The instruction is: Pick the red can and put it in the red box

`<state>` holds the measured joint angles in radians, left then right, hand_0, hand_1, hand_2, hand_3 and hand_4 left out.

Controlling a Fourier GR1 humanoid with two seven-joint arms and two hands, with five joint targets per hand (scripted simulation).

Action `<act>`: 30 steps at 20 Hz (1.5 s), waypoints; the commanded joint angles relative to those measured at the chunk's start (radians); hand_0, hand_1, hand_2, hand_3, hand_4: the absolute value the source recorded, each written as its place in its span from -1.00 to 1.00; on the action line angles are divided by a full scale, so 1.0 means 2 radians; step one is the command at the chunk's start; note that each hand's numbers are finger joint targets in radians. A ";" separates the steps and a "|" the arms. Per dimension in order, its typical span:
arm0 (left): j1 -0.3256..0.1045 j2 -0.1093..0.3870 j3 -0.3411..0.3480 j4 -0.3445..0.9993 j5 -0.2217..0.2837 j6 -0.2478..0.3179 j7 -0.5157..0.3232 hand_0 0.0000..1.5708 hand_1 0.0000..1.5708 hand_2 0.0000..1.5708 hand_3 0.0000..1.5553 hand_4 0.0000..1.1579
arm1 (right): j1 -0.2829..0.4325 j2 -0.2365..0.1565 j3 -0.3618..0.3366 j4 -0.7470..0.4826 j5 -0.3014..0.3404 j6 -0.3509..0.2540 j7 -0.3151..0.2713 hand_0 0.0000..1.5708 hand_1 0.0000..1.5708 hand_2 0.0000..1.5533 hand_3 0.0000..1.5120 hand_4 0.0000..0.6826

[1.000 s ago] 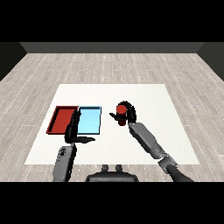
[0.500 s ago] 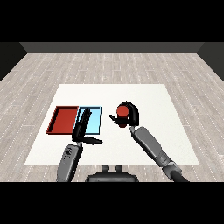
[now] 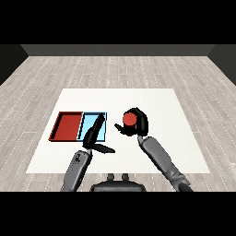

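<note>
Head view, the only 1 here: the right hand [image 3: 138, 123] is curled round the red can [image 3: 129, 119], fingers and thumb wrapped on either side so mostly just the can's round red top shows. Can and hand sit over the white counter [image 3: 175, 115], just right of the 2 trays and not inside either. Can't tell whether the can is touching the counter or held a bit above it. The grey right forearm [image 3: 159, 156] comes up from the lower right corner to it.

The red tray [image 3: 69, 126] and the light blue tray [image 3: 90, 123] lie side by side, touching, red on the left. The left hand [image 3: 93, 137] holds nothing: fingers straight and pointing up over the right part of the light blue tray to its back edge, thumb sticking out to the right over the counter. Its forearm [image 3: 76, 168] comes in from the lower left.
</note>
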<state>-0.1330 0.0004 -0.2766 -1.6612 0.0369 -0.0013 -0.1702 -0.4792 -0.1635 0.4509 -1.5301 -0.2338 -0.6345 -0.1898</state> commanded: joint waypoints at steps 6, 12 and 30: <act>-0.011 0.000 -0.060 0.025 0.016 0.037 0.017 -1.00 -1.00 -1.00 -1.00 -1.00 | 0.032 0.032 -0.036 0.023 0.032 0.059 -0.058 1.00 1.00 0.91 0.88 0.90; -0.059 0.000 -0.078 0.128 0.051 0.057 -0.020 -1.00 -1.00 -1.00 -1.00 -1.00 | 0.041 0.053 -0.027 -0.012 0.072 0.055 -0.009 1.00 1.00 0.90 0.87 0.90; -0.100 0.000 -0.102 0.118 0.113 0.075 0.022 -1.00 -1.00 -1.00 -1.00 -1.00 | 0.009 0.082 0.005 -0.048 0.104 0.038 0.047 1.00 1.00 0.91 0.86 0.83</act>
<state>-0.3326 0.0029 -0.4943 -1.3941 0.2562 0.1662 -0.1428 -0.4093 -0.0060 0.4330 -1.6204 -0.0306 -0.5142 -0.1411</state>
